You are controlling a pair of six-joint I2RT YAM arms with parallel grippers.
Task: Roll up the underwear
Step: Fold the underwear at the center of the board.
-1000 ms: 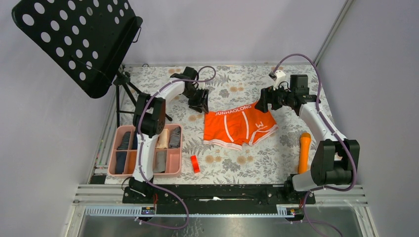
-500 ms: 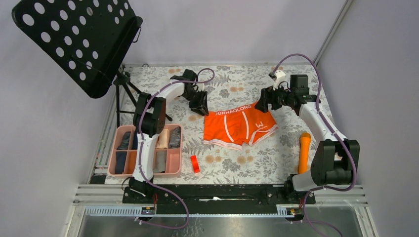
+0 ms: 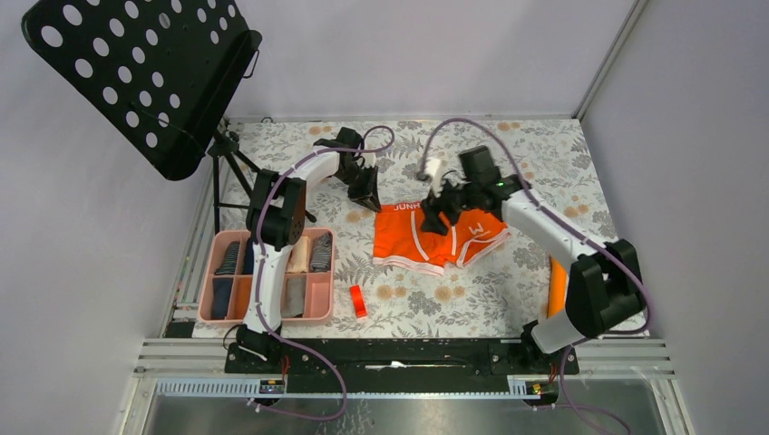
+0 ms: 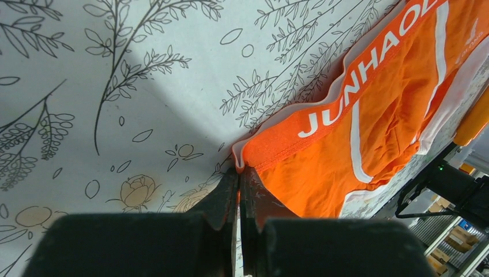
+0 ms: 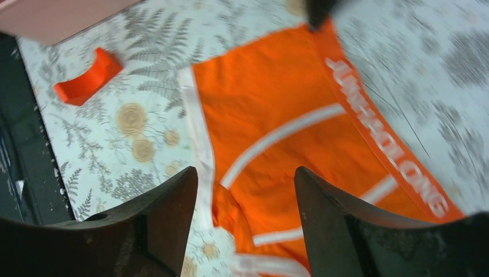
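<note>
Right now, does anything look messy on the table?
Yes. The bright orange cloth underwear lies mostly flat, but it is a little wrinkled.

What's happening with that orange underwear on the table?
Two robot arms are working on a pair of orange underwear that lies spread flat on the flowery table. The left gripper is shut on one corner of the waistband. The right gripper hangs open above the middle of the garment, holding nothing. No part of it is rolled yet. Other small garments sit in a pink tray off to the left.
</note>
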